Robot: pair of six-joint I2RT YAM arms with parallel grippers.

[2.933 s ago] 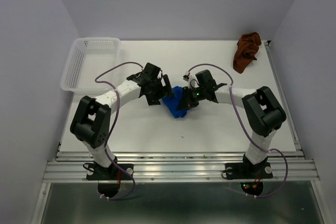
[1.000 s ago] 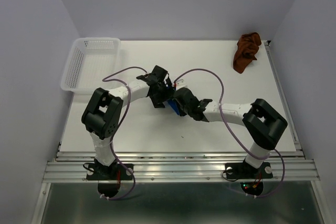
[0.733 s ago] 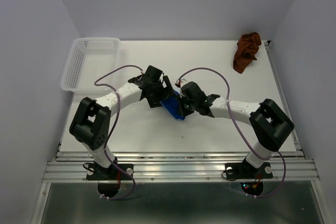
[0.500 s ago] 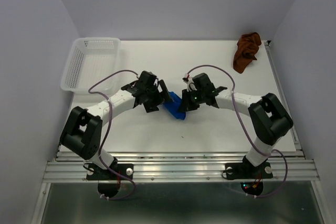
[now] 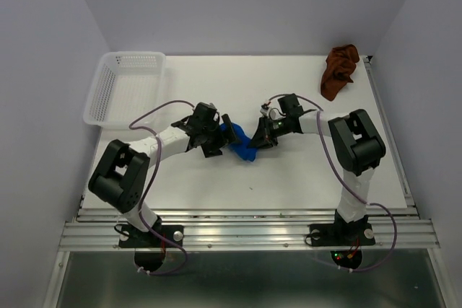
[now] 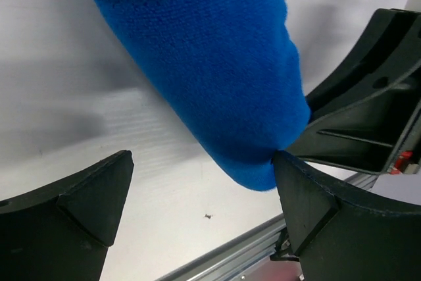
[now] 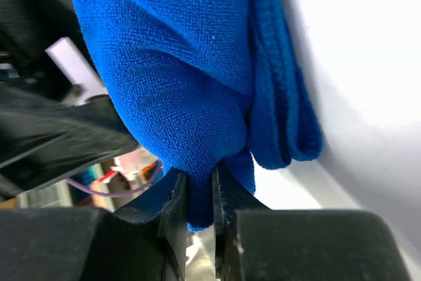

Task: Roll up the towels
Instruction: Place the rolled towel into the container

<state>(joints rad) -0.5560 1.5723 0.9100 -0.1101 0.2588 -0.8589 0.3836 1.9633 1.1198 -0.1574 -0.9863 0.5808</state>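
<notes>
The bright blue towel [image 5: 241, 143] lies bunched into a short roll mid-table, between both grippers. In the left wrist view the blue towel [image 6: 204, 64] runs as a thick roll away from the camera. My left gripper [image 6: 200, 185] is open wide. Its right finger [image 6: 325, 208] touches the roll's near end and its left finger [image 6: 72, 212] stands clear over the bare table. My right gripper [image 7: 200, 197] is shut on a fold of the blue towel [image 7: 177, 77]. From above, the left gripper [image 5: 221, 139] sits left of the roll and the right gripper [image 5: 259, 139] right of it. The rust-brown towel [image 5: 339, 70] lies crumpled at the far right.
A white perforated basket [image 5: 123, 88] stands at the far left of the white table [image 5: 289, 178]. The metal rail of the near edge [image 5: 245, 232] runs below both arm bases. Purple cables loop over each arm.
The left gripper is still open wide at the left of the towel. The right forearm has swung further back, still pinching the blue cloth, which now looks more compact.
</notes>
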